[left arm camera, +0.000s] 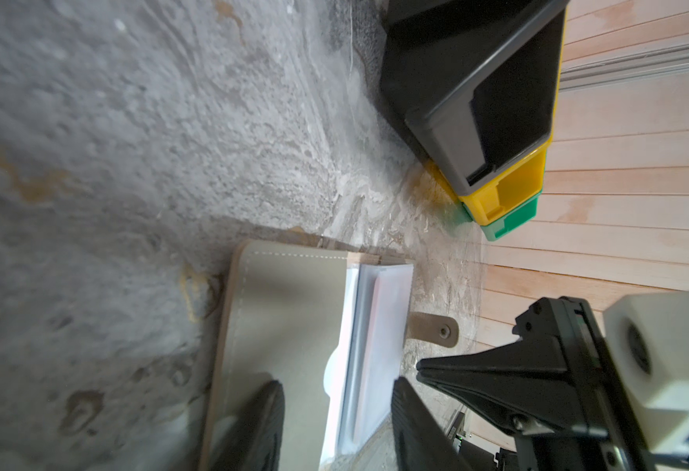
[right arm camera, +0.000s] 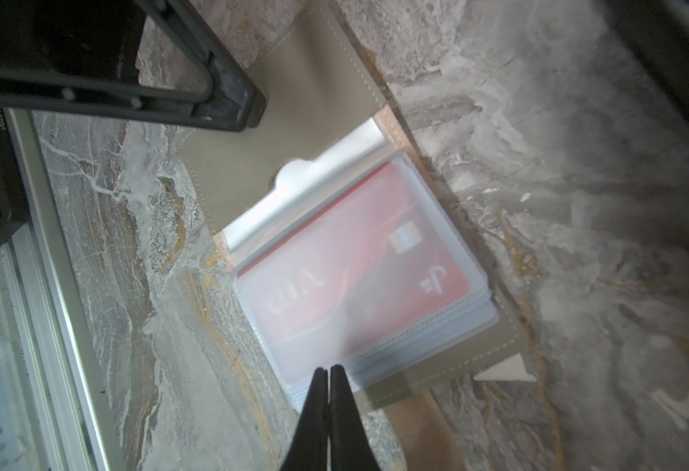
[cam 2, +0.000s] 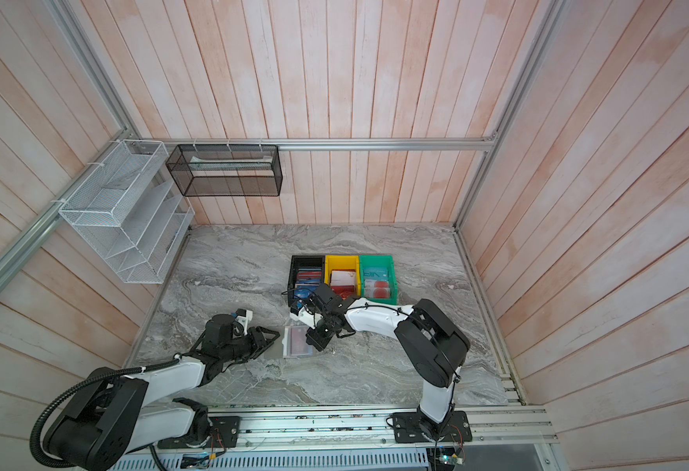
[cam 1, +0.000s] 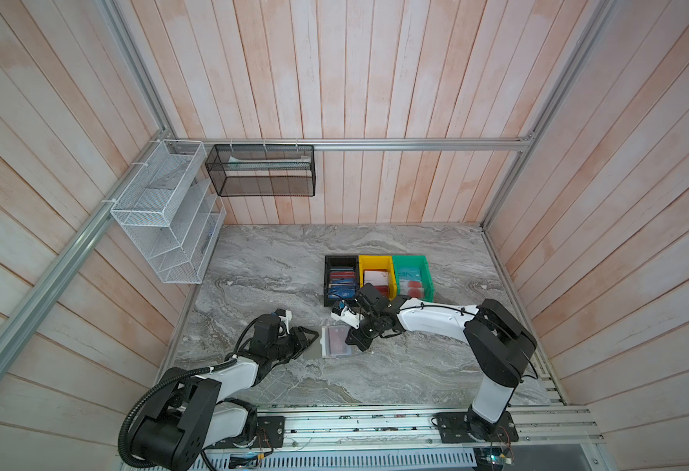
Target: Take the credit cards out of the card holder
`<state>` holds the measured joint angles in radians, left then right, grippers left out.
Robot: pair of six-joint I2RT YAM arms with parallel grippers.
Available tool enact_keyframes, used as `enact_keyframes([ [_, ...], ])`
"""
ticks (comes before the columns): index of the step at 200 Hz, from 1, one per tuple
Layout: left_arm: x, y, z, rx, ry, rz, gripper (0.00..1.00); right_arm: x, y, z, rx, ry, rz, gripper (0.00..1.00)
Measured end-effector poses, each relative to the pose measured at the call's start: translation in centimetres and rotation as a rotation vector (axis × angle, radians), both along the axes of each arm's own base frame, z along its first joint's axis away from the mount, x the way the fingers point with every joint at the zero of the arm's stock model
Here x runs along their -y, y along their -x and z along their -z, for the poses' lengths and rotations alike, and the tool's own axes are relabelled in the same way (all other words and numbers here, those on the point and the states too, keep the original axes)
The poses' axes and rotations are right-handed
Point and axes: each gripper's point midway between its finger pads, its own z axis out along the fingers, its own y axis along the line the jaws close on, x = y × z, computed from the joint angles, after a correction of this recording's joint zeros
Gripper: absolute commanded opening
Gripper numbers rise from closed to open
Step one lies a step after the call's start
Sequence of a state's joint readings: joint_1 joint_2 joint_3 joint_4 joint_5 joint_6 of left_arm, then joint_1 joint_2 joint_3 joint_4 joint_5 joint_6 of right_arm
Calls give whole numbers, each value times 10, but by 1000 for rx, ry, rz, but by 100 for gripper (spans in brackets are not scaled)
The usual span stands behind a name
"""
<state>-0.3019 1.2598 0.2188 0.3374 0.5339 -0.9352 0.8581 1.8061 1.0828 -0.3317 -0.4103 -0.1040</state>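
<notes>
Sleeves (right arm camera: 416,334) with the red card (right arm camera: 355,261) lie just ahead of the right claw (right arm camera: 328,373), pressed together; spread left claw (left arm camera: 334,387) rests on the card holder (right arm camera: 306,81).

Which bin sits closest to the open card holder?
The black bin, at the row's left end in both top views; the yellow bin and green bin stand farther off.

Desk (cam 1: 396,367): grey veined stone look, smooth, dull sheen.
Card holder (right arm camera: 314,81): matt beige leather-like cover, pale stitching along edges.
Sleeves (right arm camera: 424,346) inside: clear plastic, frosted, softly glossy.
Red card (right arm camera: 355,265) beneath: smooth plastic.
Black bin (left arm camera: 449,134), yellow bin (left arm camera: 510,187), green bin (left arm camera: 514,220): moulded plastic, satin.
Walls (cam 1: 375,81): pale wood planks, matt.
Frame rail (cam 1: 375,144): bare silvery metal.
White basket (cam 1: 159,212), black basket (cam 1: 261,171): painted wire mesh.
Right gripper (right arm camera: 329,369): matt black plastic.
</notes>
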Motion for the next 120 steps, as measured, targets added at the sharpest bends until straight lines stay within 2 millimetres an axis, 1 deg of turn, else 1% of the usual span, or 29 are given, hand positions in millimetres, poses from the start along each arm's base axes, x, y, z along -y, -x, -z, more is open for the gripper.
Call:
enact_keyframes([
  [36,1,-2,1,9,4,2,46,-2,-2,6,-6,9,0,4],
  [70,2,-5,0,17,9,5,46,-3,-8,9,1,18,9,4],
  [120,3,-5,0,20,11,7,46,3,-17,9,9,26,32,4],
])
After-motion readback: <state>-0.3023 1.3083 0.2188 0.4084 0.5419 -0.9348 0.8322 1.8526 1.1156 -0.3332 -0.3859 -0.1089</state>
